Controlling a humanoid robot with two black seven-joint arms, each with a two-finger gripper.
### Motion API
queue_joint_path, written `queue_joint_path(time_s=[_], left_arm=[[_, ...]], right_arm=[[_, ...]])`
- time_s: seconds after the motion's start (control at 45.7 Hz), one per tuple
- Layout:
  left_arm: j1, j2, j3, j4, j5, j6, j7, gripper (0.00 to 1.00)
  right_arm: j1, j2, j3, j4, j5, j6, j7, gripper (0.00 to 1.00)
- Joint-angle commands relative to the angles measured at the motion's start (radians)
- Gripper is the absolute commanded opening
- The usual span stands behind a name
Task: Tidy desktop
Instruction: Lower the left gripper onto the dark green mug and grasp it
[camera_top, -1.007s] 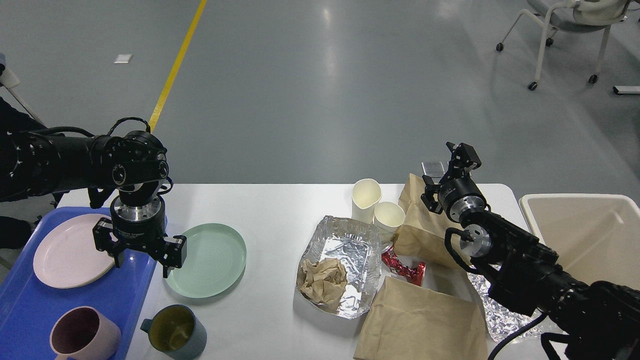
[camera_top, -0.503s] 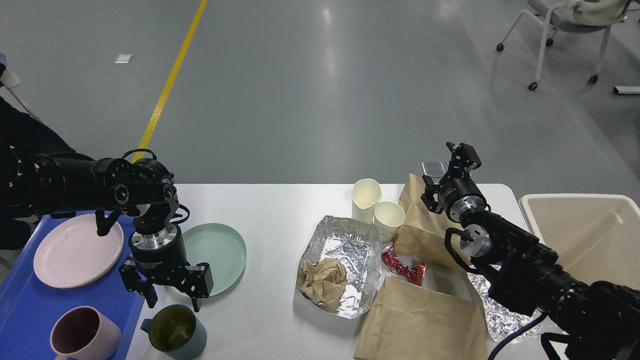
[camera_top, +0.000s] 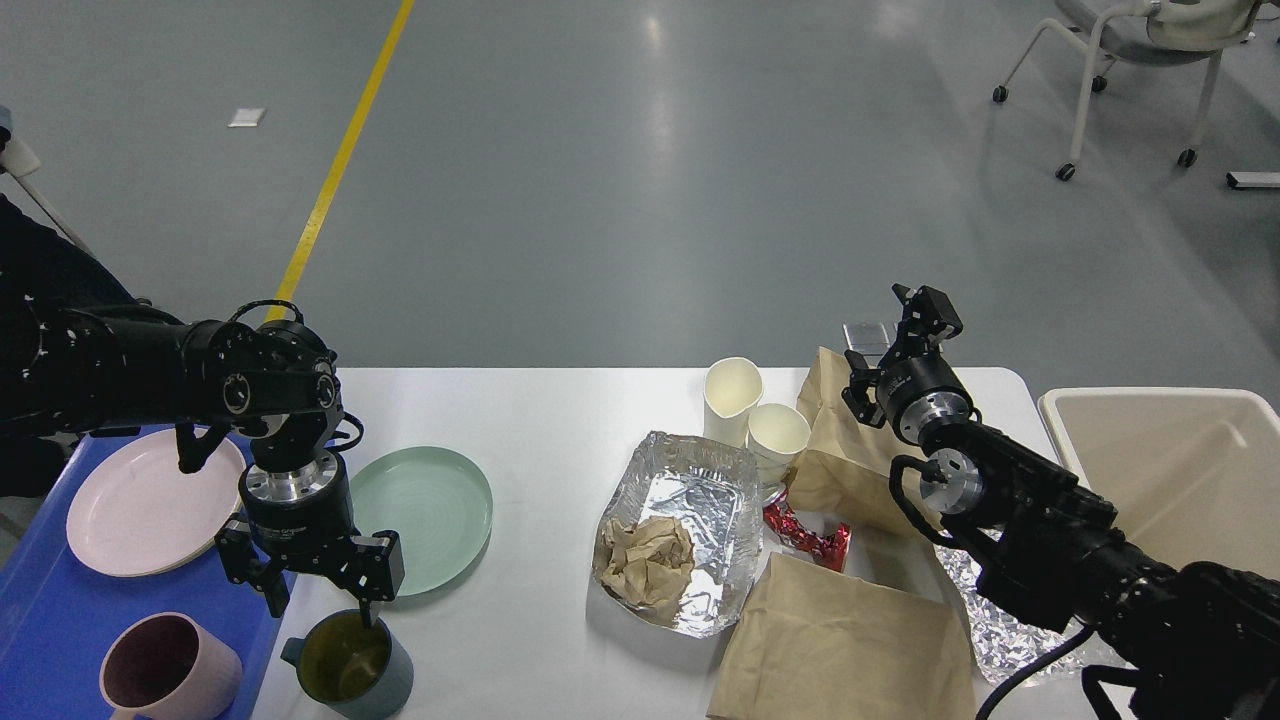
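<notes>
The white desktop (camera_top: 540, 420) carries dishes on the left and rubbish on the right. My left gripper (camera_top: 320, 607) points down, open, just above a grey-green mug (camera_top: 345, 668) at the front edge; its right fingertip (camera_top: 370, 612) reaches the mug's rim. A green plate (camera_top: 430, 515) lies just behind the mug. A blue tray (camera_top: 40, 610) at the far left holds a pink plate (camera_top: 140, 505) and a pink mug (camera_top: 165, 672). My right gripper (camera_top: 922, 305) is raised over a brown paper bag (camera_top: 835, 455) at the back right, small and dark.
A foil tray (camera_top: 700, 500) holds crumpled brown paper (camera_top: 645, 560). Two paper cups (camera_top: 732, 395) stand behind it. A red wrapper (camera_top: 805, 535), a second brown bag (camera_top: 845, 650) and a foil sheet (camera_top: 985, 625) lie nearby. A beige bin (camera_top: 1170, 480) sits off the right edge.
My left gripper has moved from over the tray's edge forward and down to the grey-green mug, staying open. The right arm has not moved.
</notes>
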Motion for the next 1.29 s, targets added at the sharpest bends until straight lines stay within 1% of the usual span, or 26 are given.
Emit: queue_joint_path(time_s=[0.0,0.7,0.963,1.16,1.27], left_arm=[[0.005,-0.007,0.002,0.010,0.006,0.000,0.005,0.87],[0.045,-0.017,0.005,0.033,0.038,0.000,0.008,0.87],[0.089,-0.047,0.004,0.116,0.049,0.000,0.008,0.86],[0.105,-0.058,-0.007,0.144,0.066,0.000,0.008,0.82],[0.116,-0.061,-0.013,0.150,0.077,0.000,0.008,0.77]], right_arm=[[0.000,0.000,0.000,0.000,0.000,0.000,0.000,1.00],[0.000,0.000,0.000,0.000,0.000,0.000,0.000,1.00],[0.001,0.000,0.000,0.000,0.000,0.000,0.000,1.00],[0.000,0.000,0.000,0.000,0.000,0.000,0.000,1.00],[0.000,0.000,0.000,0.000,0.000,0.000,0.001,1.00]])
